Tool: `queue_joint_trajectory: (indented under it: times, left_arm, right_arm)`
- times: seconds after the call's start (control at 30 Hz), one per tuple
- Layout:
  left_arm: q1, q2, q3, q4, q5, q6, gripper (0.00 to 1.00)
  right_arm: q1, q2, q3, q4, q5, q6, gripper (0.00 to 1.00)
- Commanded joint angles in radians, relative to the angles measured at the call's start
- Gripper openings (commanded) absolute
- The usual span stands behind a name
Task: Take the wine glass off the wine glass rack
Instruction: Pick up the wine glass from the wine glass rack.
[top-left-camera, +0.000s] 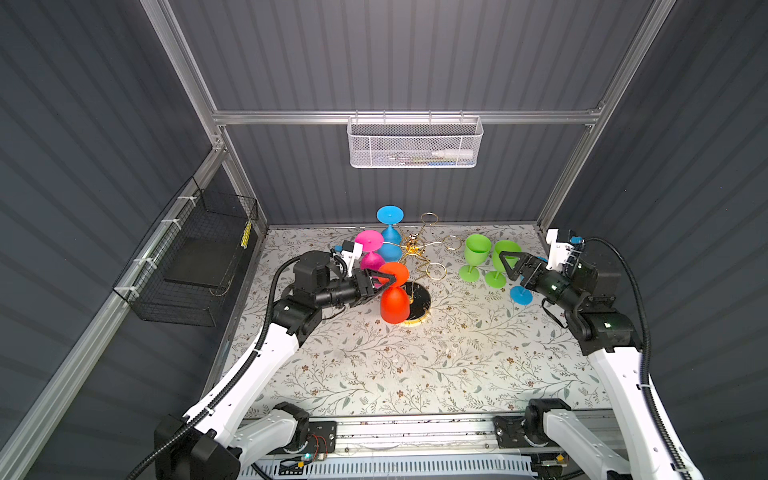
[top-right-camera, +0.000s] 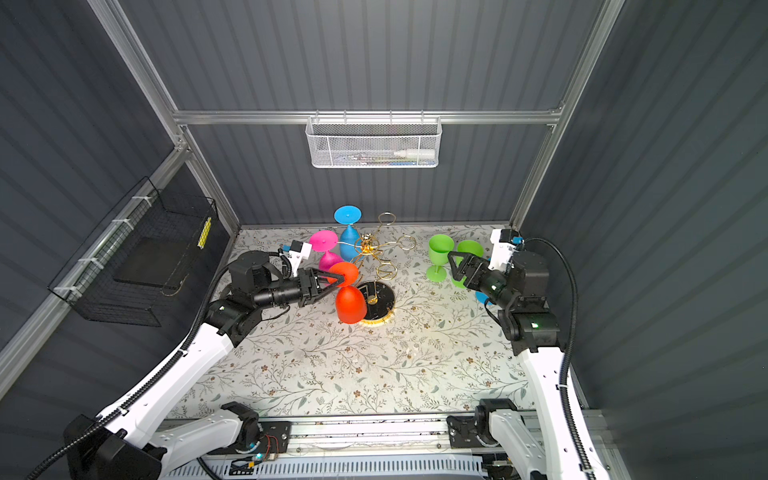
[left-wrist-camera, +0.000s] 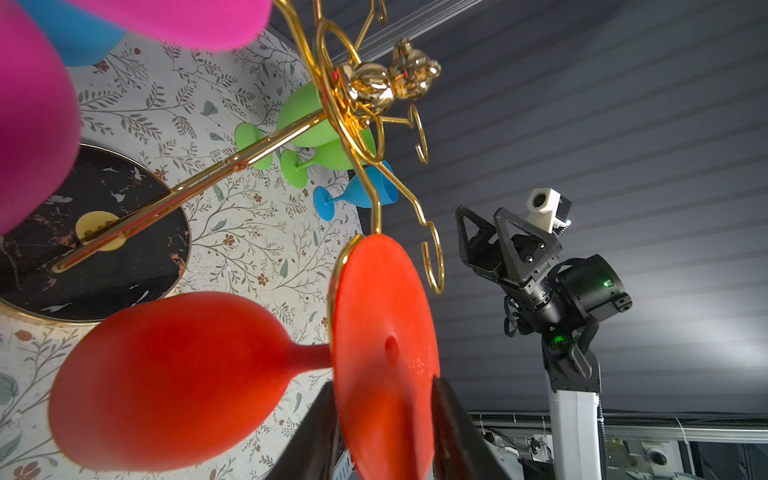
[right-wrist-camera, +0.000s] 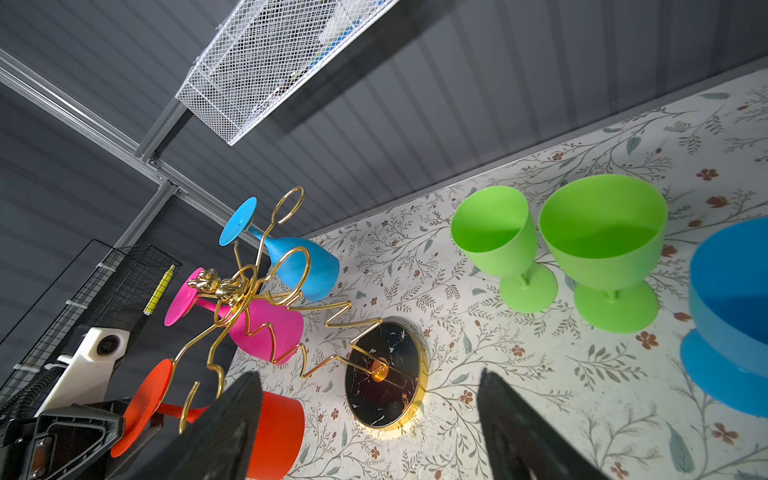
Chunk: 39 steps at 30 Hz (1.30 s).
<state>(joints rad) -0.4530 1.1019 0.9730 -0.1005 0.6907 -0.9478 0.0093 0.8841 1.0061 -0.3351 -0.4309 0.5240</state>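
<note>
Left fingers (left-wrist-camera: 316, 436) straddle the foot disc (left-wrist-camera: 382, 332) of the red wine glass (left-wrist-camera: 174, 374), one on each face and close against it; can't tell if they're actually clamping. The glass hangs upside down with its bowl below the fingertips, and its stem sits in a gold ring arm (left-wrist-camera: 334, 286) of the wine glass rack (top-left-camera: 415, 249) just past the fingertips. For the step in hand, I'd get a firm pinch on the disc, lift slightly to unload the ring, then draw the stem out through the ring's open side, away from the post, keeping the disc level. The pink glass (top-left-camera: 370, 249) hangs just beside the fingers, so it could get bumped, and the rack may tip. Right fingers (right-wrist-camera: 232, 415) are spread and empty, well apart, near the green glasses (top-left-camera: 476, 253) on the bench (top-left-camera: 415, 365).
</note>
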Motion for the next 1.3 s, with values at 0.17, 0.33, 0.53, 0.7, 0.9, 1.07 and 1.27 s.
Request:
queue_joint_trajectory:
  times: [0.17, 0.33, 0.53, 0.7, 0.9, 1.07, 1.27]
  left_arm:
    - [-0.002, -0.012, 0.047, -0.053, -0.013, 0.044, 0.30]
    - [-0.002, -0.013, 0.053, -0.063, -0.016, 0.050, 0.26]
    - [-0.003, -0.025, 0.066, -0.095, -0.031, 0.060, 0.23]
    - [-0.003, -0.032, 0.078, -0.115, -0.041, 0.063, 0.21]
    - [-0.003, -0.031, 0.089, -0.134, -0.046, 0.066, 0.18]
    - [-0.003, -0.027, 0.095, -0.144, -0.049, 0.067, 0.14]
    - [-0.003, -0.027, 0.114, -0.170, -0.048, 0.072, 0.12]
  right_arm:
    - [0.003, -0.009, -0.010, 0.029, -0.013, 0.013, 0.83]
    - [0.003, -0.010, -0.011, 0.024, -0.011, 0.010, 0.84]
    - [0.003, -0.010, -0.018, 0.034, -0.017, 0.019, 0.84]
    - [0.003, -0.004, -0.020, 0.045, -0.021, 0.026, 0.84]
    - [0.003, 0.001, -0.030, 0.056, -0.028, 0.032, 0.84]
    - [0.003, 0.001, -0.033, 0.059, -0.029, 0.032, 0.84]
    - [0.004, 0.003, -0.034, 0.063, -0.031, 0.034, 0.84]
